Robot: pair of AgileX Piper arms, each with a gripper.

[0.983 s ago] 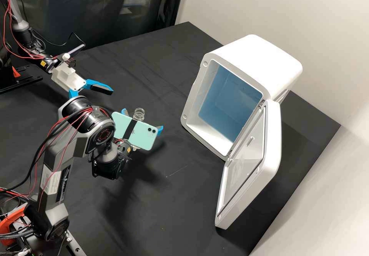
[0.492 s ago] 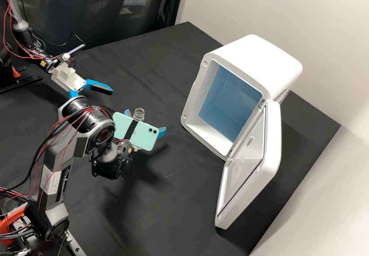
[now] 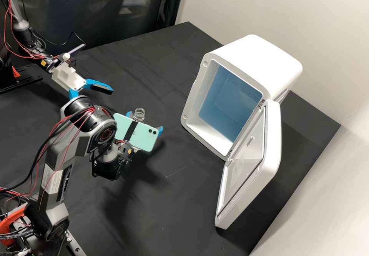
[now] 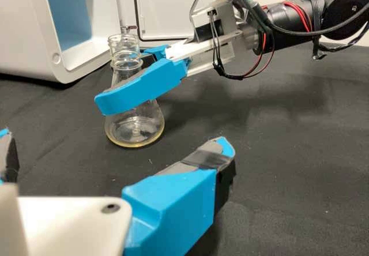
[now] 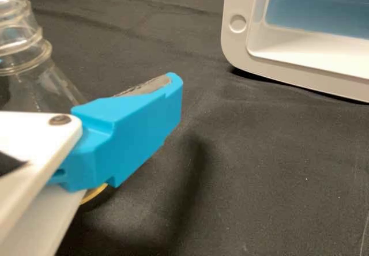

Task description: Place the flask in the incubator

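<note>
The clear glass conical flask (image 3: 139, 113) stands upright on the black bench, left of the incubator; in the left wrist view the flask (image 4: 134, 126) is empty. My right gripper (image 3: 145, 121) is open with one blue finger (image 4: 141, 83) on each side of the flask. Its near finger (image 5: 127, 129) lies close beside the flask (image 5: 23, 48). My left gripper (image 3: 90, 90) hangs open and empty farther left. The white incubator (image 3: 253, 56) has a blue inside and its door (image 3: 250, 163) swung open.
A mint-green phone (image 3: 136, 133) is strapped on the right wrist and hides part of the flask. Red cables run along both arms. The bench's right edge (image 3: 307, 160) lies just beyond the incubator. Bare bench (image 3: 173, 171) lies between the right arm and the door.
The right gripper's fingers have drawn slightly closer around the flask. The flask, the left arm and the incubator have not moved.
</note>
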